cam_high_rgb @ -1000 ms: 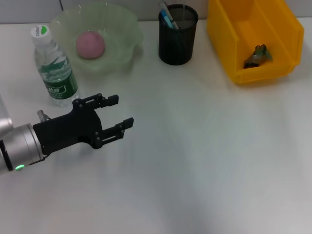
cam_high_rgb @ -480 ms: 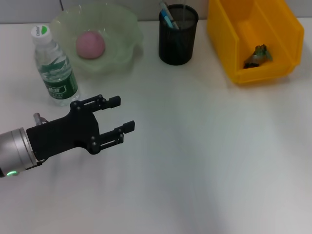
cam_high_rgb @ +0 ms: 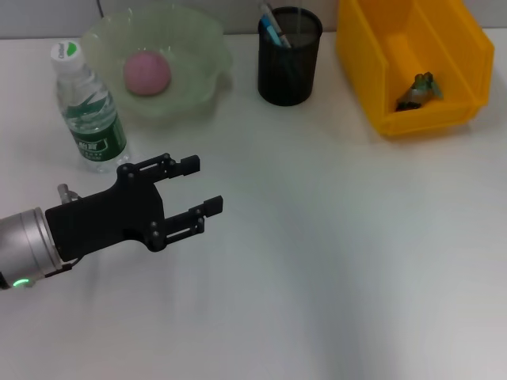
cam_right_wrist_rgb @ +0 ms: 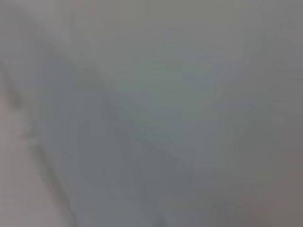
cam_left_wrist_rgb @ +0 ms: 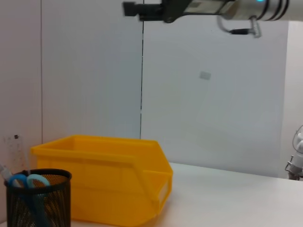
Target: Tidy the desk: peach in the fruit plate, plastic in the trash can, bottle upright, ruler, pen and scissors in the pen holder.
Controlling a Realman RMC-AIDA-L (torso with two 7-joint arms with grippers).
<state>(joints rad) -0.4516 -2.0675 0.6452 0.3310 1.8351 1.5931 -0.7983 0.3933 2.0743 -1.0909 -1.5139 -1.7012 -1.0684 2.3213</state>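
My left gripper (cam_high_rgb: 198, 186) hovers open and empty over the desk (cam_high_rgb: 333, 261); the upright bottle (cam_high_rgb: 87, 111) stands just far-left of it.

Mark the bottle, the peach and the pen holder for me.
bottle (cam_high_rgb: 93, 131): head view, on its green label.
peach (cam_high_rgb: 146, 73): head view, middle of the pink ball, in the bowl.
pen holder (cam_high_rgb: 287, 73): head view, on its black mesh wall.

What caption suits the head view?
Open left claw hovers over white desk beside upright clear plastic bottle.
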